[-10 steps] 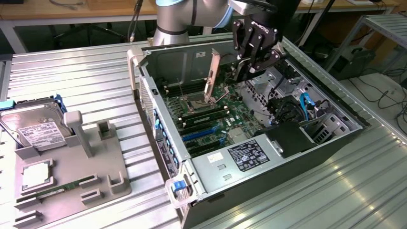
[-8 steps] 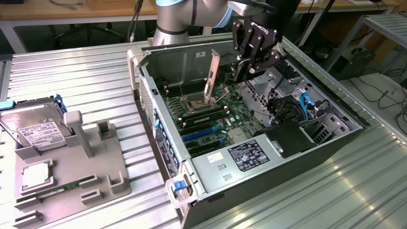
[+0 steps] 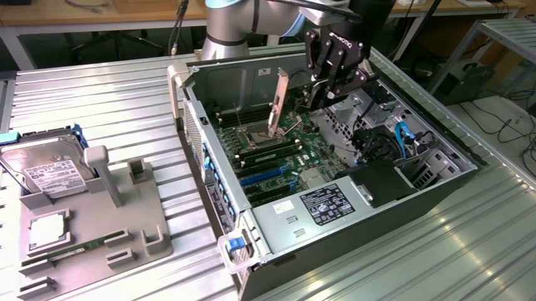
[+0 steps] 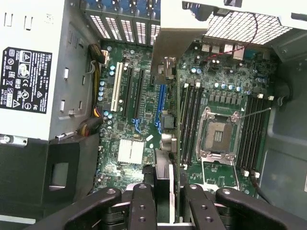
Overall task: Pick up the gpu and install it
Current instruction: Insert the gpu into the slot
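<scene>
Pinching the gpu (image 4: 163, 177) along its upper edge, the gripper (image 4: 165, 203) holds it on edge above the motherboard (image 4: 132, 153) inside the open computer case (image 3: 435, 182). It looks light, thin and stiff yet fragile, so the bare board edge seems the safest hold. Its metal bracket (image 3: 282, 94) points toward the slotted wall.

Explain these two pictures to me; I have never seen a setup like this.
This is a robot arm working on an open computer case that lies on a ribbed metal table. One picture is from a camera off the arm; the other looks down from its wrist. Its tool grips the gpu, a thin card held on edge over the green motherboard. On the exterior view's left, a grey tray holds a hard drive and a memory stick.
</scene>
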Tool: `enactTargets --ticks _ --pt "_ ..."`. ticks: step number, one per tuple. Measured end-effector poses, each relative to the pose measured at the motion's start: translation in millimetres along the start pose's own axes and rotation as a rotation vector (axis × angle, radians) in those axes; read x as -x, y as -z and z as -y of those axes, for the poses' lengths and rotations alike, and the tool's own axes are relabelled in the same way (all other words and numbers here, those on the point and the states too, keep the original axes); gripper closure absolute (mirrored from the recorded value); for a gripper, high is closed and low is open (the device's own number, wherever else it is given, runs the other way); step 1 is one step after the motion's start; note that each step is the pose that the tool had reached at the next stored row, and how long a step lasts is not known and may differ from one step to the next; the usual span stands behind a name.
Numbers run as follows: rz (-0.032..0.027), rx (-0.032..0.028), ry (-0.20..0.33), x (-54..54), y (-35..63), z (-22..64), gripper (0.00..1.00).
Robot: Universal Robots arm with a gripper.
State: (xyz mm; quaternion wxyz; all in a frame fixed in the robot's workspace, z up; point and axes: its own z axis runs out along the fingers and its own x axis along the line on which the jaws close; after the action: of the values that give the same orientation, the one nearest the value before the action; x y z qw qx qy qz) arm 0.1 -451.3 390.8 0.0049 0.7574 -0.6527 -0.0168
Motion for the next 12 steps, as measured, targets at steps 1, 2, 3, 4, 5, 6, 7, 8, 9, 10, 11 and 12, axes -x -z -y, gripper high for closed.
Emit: enactTargets --ticks 1,2,3,4,5,6,7,8,9,10,11,12 --pt "0.0002 0.0000 0.000 0.0 -0.4 0.0 0.72" --pt "0.0002 0.0000 0.000 0.0 -0.8 0.0 0.72" --pt "0.0003 -0.0001 0.000 0.0 -1.3 0.0 0.72" --pt "0.0005 -0.0001 0.000 0.0 -1.8 0.1 0.72" --pt "0.0006 -0.0001 0.000 0.0 -2.2 0.1 0.72" --pt "0.0008 -0.0001 0.000 -0.1 -2.6 0.1 0.72" --pt "0.0010 -0.0001 0.000 -0.1 -3.0 0.1 0.72" --pt "0.0017 -0.0003 0.000 -0.1 -4.0 0.1 0.72" --pt "0.0023 -0.0003 0.000 -0.1 -4.5 0.1 0.72" --pt "0.0028 -0.0004 0.000 -0.1 -4.8 0.1 0.72" --pt "0.0034 -0.0005 0.000 -0.1 -5.2 0.2 0.72" --pt "0.0042 -0.0006 0.000 -0.1 -5.5 0.2 0.72"
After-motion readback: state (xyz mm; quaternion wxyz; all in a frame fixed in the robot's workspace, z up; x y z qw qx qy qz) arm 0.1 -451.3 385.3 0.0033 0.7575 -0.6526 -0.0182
